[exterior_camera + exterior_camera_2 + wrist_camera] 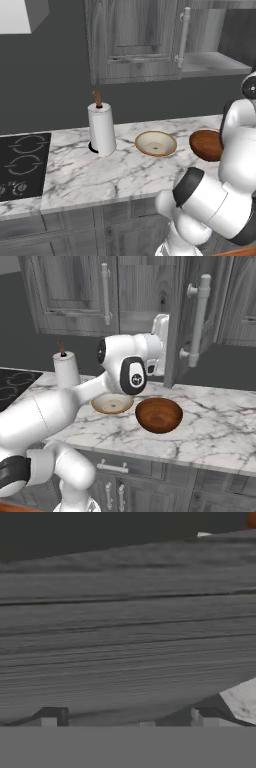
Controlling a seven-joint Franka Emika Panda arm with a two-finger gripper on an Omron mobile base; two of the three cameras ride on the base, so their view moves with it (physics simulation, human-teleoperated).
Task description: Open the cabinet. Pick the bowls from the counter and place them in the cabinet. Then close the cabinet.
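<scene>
a black cooktop (22, 165) sat at the counter's (115, 175) nine o'clock end, then one upright paper towel roll (102, 129). two bowls followed, both mouth-up: a cream one (156, 144), then a brown one (206, 145) at its three o'clock. above, the cabinet (132, 40) had its right door swung out, bar handle (199, 321) vertical. the gripper (129, 716) stood spread wide, holding nothing, close against grey wood grain.

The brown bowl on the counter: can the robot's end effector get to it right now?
Probably yes. The brown bowl sits in the open on the counter, nothing over it. The end effector, open, is up by the cabinet door and must come down first.
</scene>
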